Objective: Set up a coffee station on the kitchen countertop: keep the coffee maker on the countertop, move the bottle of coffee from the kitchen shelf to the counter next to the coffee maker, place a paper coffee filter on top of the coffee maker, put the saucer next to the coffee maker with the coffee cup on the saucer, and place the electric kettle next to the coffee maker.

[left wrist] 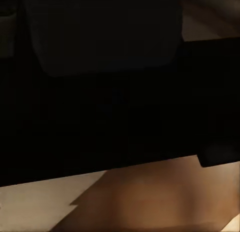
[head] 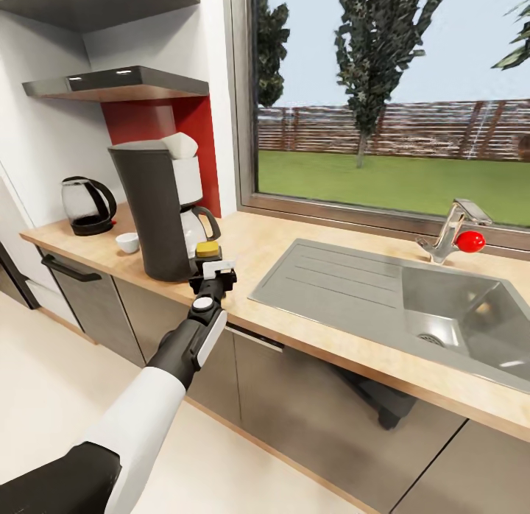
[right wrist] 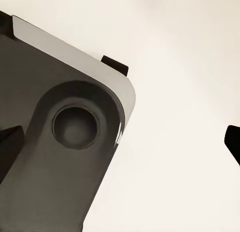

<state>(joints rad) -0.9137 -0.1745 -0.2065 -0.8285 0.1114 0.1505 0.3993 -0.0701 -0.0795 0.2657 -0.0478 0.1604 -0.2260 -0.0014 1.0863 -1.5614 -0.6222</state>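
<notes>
The tall dark-grey coffee maker [head: 156, 212] stands on the light wood kitchen countertop [head: 294, 238], with a white paper coffee filter [head: 182, 144] lying on its top. Left of it are the glass electric kettle [head: 88, 203] and a small white coffee cup [head: 127, 241]; I cannot make out a saucer under the cup. My left gripper [head: 212, 267] is shut on the bottle of coffee [head: 207, 250], yellow cap up, right beside the coffee maker's base at counter level. The left wrist view is dark with the bottle [left wrist: 100, 37] close up. My right gripper [right wrist: 121, 144] hangs open over the floor.
A steel sink [head: 412, 300] with a tap [head: 449, 238] is set into the counter to the right. A shelf [head: 118, 83] hangs above the coffee maker against a red wall panel. Dark cabinet fronts [head: 96, 300] run below. The robot's base [right wrist: 60, 142] sits under the right gripper.
</notes>
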